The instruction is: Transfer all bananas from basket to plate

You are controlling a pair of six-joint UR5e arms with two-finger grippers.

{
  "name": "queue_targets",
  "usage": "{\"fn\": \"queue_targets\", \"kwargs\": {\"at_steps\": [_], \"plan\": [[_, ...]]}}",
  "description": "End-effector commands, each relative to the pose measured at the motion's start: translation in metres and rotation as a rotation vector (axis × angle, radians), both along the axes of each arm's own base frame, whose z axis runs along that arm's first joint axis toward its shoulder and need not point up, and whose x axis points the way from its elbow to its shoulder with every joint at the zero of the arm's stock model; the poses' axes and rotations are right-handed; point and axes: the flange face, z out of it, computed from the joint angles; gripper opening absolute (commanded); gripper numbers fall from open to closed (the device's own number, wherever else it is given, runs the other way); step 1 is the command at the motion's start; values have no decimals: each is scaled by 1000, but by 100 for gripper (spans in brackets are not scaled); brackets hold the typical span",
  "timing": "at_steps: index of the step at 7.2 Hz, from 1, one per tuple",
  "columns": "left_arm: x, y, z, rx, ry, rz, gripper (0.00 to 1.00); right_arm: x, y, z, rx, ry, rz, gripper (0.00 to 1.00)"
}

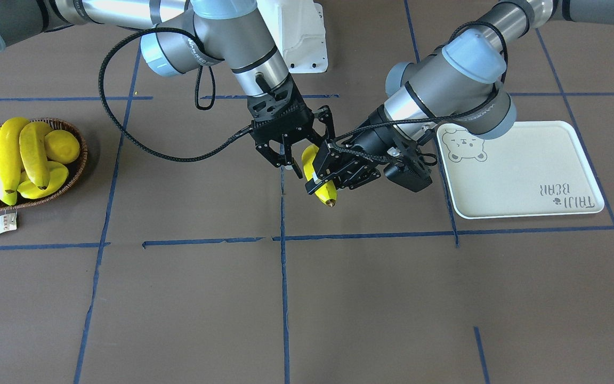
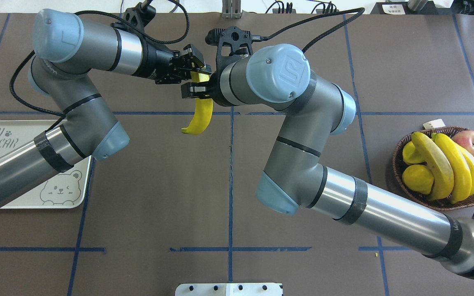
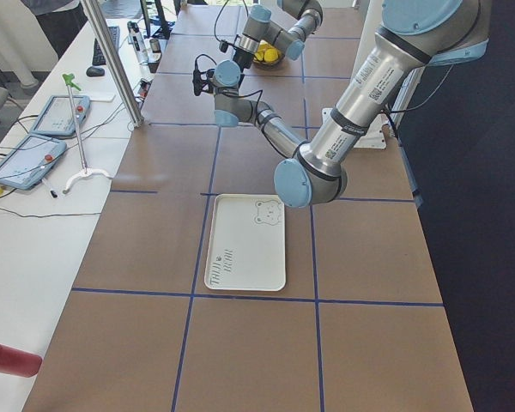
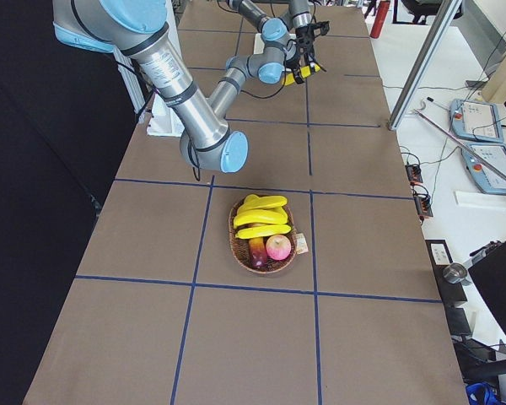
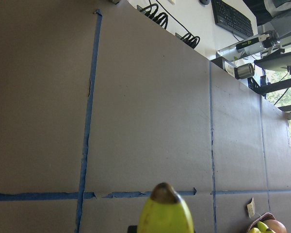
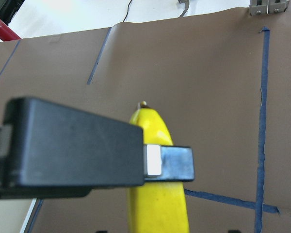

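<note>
1. Plate (image 1: 531,170) lies flat on the table (image 1: 339,298), well apart from the basket (image 1: 80,160).
2. Basket holds three bananas (image 1: 19,154) among other fruit (image 1: 63,146).
3. Left gripper (image 1: 320,173) clamps a fourth banana (image 1: 326,193) in mid-air over the table's middle.
4. Right gripper (image 1: 284,160) stands spread open just beside it.

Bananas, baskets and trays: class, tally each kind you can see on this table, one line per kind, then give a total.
Bananas: 4 (one held banana, three basket bananas)
Wicker basket: 1
Bear tray: 1
Total: 6
</note>
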Motion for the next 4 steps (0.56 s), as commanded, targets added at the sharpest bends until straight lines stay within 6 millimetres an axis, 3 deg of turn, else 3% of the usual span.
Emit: {"fn": "queue_targets", "kwargs": {"at_steps": [1, 3, 4], "plan": [[-3, -3, 6, -6, -8, -6, 0, 43, -31, 10, -49, -15, -60, 99], [-17, -3, 67, -107, -104, -12, 0, 103, -51, 66, -116, 15, -80, 99], [-48, -15, 103, -159, -149, -44, 0, 121, -61, 100, -147, 48, -76, 99]]}}
